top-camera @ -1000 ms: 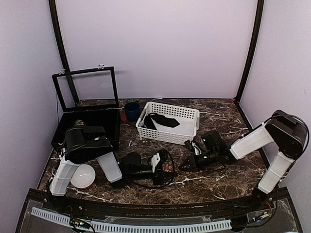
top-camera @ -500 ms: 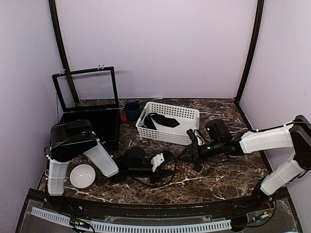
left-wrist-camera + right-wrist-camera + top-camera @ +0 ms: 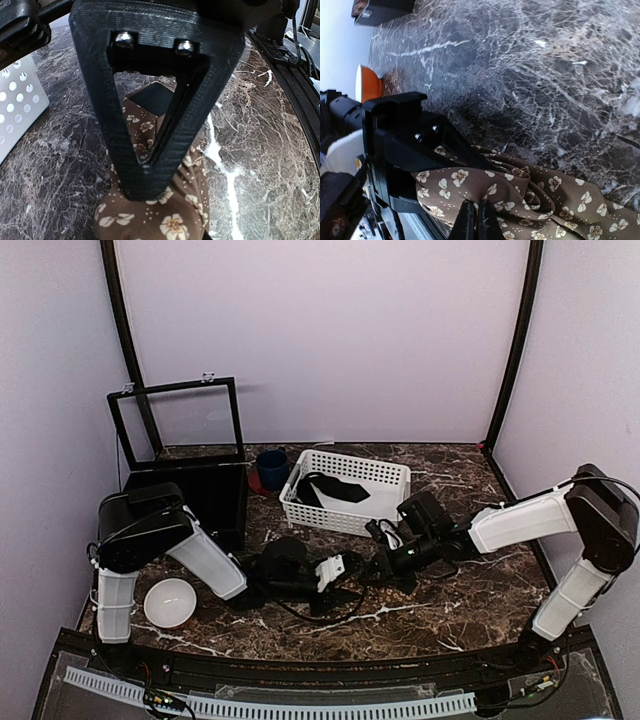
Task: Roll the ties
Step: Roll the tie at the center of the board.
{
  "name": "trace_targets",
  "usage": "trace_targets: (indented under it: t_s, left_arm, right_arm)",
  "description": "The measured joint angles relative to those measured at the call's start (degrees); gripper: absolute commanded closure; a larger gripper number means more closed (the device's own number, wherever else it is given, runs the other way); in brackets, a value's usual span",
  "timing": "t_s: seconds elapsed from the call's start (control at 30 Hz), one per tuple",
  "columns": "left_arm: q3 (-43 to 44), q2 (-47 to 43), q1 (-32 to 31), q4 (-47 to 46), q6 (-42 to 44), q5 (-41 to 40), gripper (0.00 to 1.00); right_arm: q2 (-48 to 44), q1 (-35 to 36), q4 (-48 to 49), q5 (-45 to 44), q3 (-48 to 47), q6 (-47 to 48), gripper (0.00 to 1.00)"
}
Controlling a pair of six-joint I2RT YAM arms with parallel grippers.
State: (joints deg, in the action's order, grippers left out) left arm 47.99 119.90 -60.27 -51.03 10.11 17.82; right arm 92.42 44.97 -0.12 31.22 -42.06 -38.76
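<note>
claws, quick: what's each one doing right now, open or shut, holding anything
Left claw: slightly open and opening, at the brown flower-patterned cloth necktie.
Right claw: shut, pinching a fold of the same necktie.

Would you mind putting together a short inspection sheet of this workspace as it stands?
Surface: dark marble table, veined; no spills seen.
Job's things: one brown flowered tie lies partly folded on the table between the arms; a second tie, dark, lies in the white basket.
Clutter: blue cup, white bowl, black case with its lid raised.
Grippers: left gripper is slightly open and opening, at the flowered tie's end; right gripper pinches a fold of the same tie.
Cables: a black cable loops over the table near the left gripper.
Surroundings: lilac walls, black frame posts; nothing else seen.
</note>
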Motion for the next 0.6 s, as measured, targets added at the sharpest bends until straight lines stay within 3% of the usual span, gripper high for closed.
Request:
trace_targets:
  t_s: [0.1, 0.4, 0.6]
  left_arm:
    - [0.00, -0.04, 0.20, 0.09, 0.09, 0.26, 0.67]
    - [-2.01, -1.29, 1.29, 0.72, 0.35, 1.75, 0.06]
    - [-4.07, -1.40, 1.38, -2.49, -0.37, 3.37, 0.01]
  right_arm:
    - [-0.07, -0.07, 0.07, -0.37, -0.09, 0.37, 1.00]
    - [-0.28, -1.92, 3.61, -0.11, 4.57, 0.57, 1.00]
    - [-3.93, -3.61, 5.16, -0.15, 8.74, 0.52, 1.00]
